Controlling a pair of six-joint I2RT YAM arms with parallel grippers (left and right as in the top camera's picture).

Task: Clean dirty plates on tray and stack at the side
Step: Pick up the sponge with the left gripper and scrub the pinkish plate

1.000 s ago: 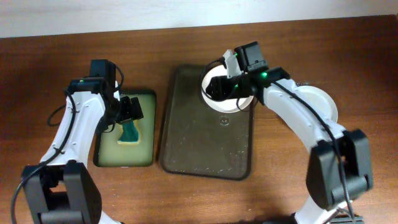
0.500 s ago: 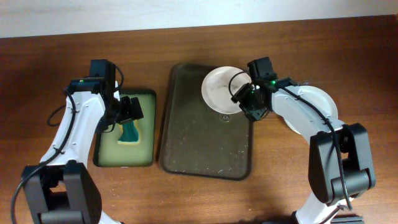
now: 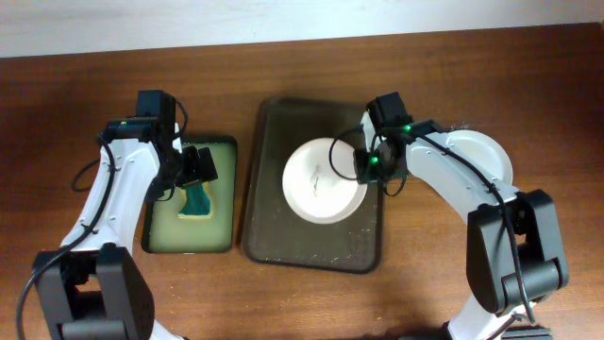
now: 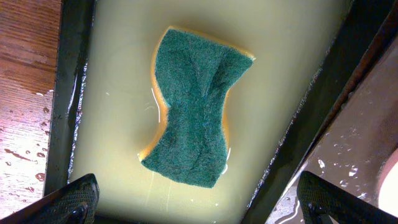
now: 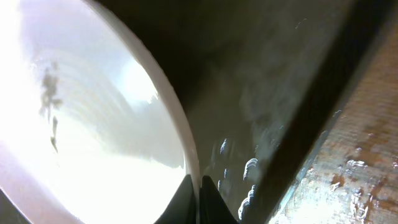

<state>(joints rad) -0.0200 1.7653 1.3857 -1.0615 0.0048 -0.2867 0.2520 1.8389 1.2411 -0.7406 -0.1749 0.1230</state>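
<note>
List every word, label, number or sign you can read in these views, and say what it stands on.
None: no readable text shows on the plate, the tray or the sponge.
The dark marks in the plate are smears, not writing.

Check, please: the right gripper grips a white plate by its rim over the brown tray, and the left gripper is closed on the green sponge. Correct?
Not quite. The left wrist view shows the left gripper open, fingers wide apart, the green sponge lying free in the liquid. The right gripper does grip the white plate by its rim over the brown tray.
</note>
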